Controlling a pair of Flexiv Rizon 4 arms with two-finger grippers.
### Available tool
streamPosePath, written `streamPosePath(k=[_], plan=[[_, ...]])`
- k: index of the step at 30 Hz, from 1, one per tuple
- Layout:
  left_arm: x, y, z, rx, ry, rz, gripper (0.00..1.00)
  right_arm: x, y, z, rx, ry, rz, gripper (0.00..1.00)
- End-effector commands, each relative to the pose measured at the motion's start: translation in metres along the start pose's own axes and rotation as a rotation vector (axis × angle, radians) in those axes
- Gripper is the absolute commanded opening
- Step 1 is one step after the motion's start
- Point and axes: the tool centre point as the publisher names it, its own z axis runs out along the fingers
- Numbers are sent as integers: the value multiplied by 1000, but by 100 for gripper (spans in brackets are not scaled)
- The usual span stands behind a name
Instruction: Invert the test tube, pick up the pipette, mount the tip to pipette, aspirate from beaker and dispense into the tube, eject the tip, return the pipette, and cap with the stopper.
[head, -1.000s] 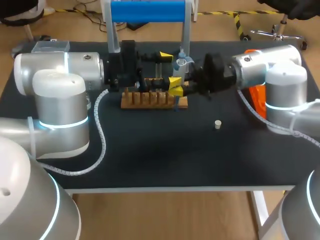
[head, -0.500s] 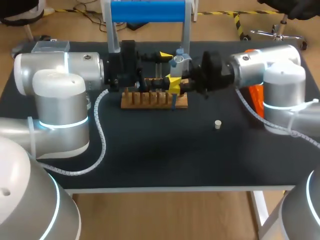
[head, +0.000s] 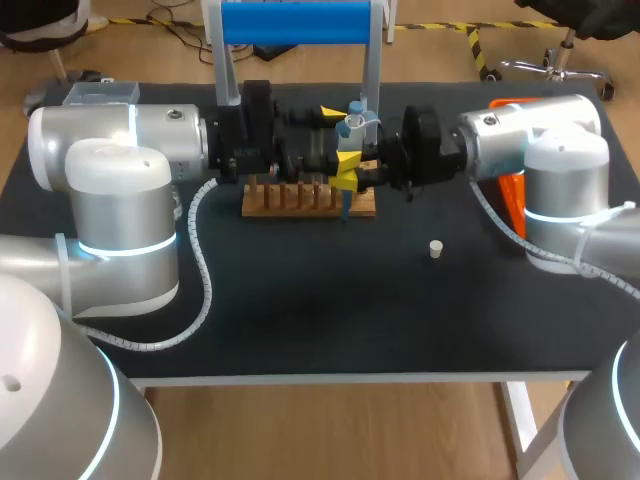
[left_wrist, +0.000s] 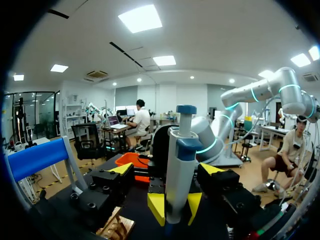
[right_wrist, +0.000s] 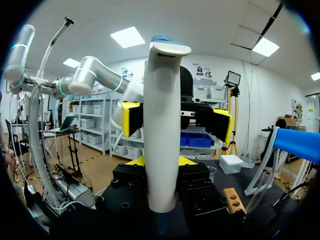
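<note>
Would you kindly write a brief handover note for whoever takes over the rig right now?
Left hand: open around the pipette, not gripping.
Right hand: shut on the pipette, upright by the wooden rack.
Stopper: loose on the table, right of the rack.
Done: pipette picked up.
Unclear: tube inverted, tip mounted.
To do: aspirate, dispense, eject, return pipette, cap.

One pipette (head: 351, 124), one wooden rack (head: 300, 203), one white stopper (head: 435, 248), one blue-topped stand (head: 295, 22), one orange bin (head: 512, 200)

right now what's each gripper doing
Left gripper: open, tips apart beside the pipette.
Right gripper: shut on the pipette.
</note>
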Motion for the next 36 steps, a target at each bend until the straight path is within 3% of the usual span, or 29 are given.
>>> streamPosePath(k=[1, 22, 24, 25, 36], plan=[[1, 0, 1, -2, -4, 0, 0, 3, 0, 1, -2, -24, -10, 0], [1, 0, 1, -2, -4, 0, 0, 3, 4, 4, -8, -29, -4, 0], [1, 0, 1, -2, -4, 0, 0, 4, 4, 4, -5, -24, -1, 49], [1, 0, 1, -2, -4, 0, 0, 4, 4, 4, -4, -23, 0, 100], [1, 0, 1, -2, -4, 0, 0, 7, 7, -27, 1, -10, 18, 100]])
